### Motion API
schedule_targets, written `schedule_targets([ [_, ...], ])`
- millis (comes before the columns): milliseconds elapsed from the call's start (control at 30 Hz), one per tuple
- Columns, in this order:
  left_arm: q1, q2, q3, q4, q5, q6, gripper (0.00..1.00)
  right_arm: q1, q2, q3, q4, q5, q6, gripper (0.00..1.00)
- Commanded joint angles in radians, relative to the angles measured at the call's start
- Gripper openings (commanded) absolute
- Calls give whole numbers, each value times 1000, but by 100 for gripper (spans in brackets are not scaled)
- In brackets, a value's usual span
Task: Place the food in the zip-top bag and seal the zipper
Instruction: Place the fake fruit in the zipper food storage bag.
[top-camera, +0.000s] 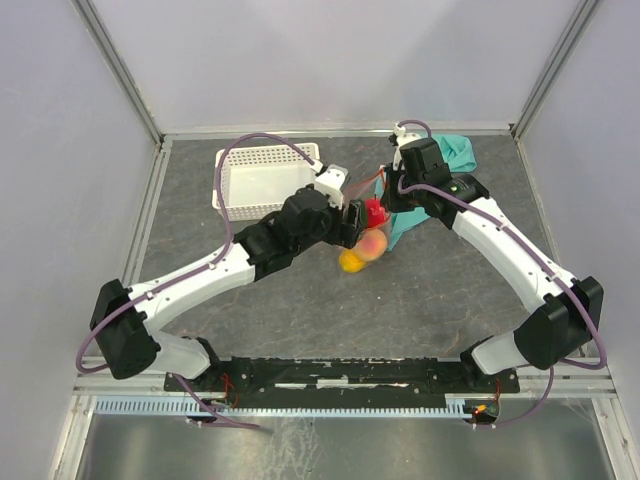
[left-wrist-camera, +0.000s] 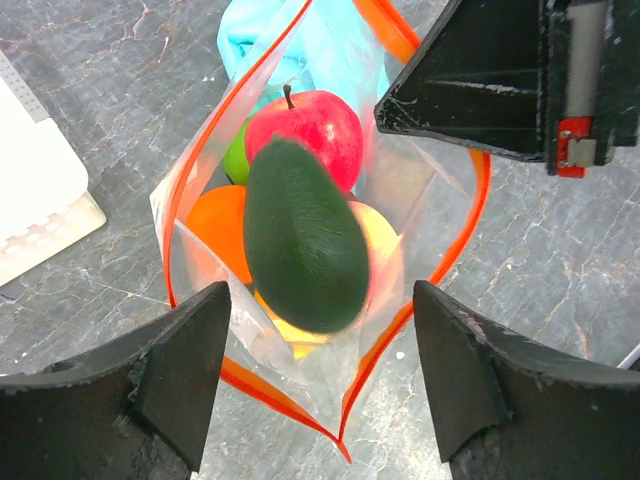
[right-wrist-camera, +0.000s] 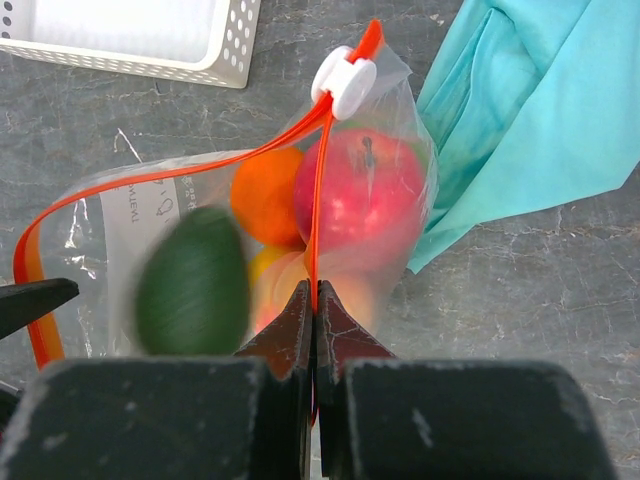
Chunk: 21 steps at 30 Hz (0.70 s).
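The clear zip-top bag hangs with its mouth spread wide, and my right gripper is shut on its red-orange zipper. A white slider sits at the strip's far end. Inside the bag lie a red apple, an orange, a green fruit and a peach-yellow piece. A dark green avocado shows blurred over the mouth, between the pads of my open left gripper and touching neither. From above, my left gripper hovers beside the bag.
The white perforated basket stands at the back left, its wall off to the left of the bag. A teal cloth lies bunched at the back right, reaching under the bag's far side. The floor is grey stone-patterned.
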<state>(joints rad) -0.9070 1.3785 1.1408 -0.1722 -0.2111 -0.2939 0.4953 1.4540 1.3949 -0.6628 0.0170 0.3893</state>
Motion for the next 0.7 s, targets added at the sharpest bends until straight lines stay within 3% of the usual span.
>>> schedule_targets([
  [0,-9,-39,64,-17,-2,7,82,-4,-40,-3,52,-9,14,2],
  [133,-9,-47,103,-74,21,-11,86,-3,-39,-2,56,-14,19,2],
  [467,-9,-181,103,-297,18,-95,86,-4,-44,-3,70,-13,28,2],
  [667,-16,-190,24,-256,99,-92,83,-4,-47,-11,92,-17,45,2],
])
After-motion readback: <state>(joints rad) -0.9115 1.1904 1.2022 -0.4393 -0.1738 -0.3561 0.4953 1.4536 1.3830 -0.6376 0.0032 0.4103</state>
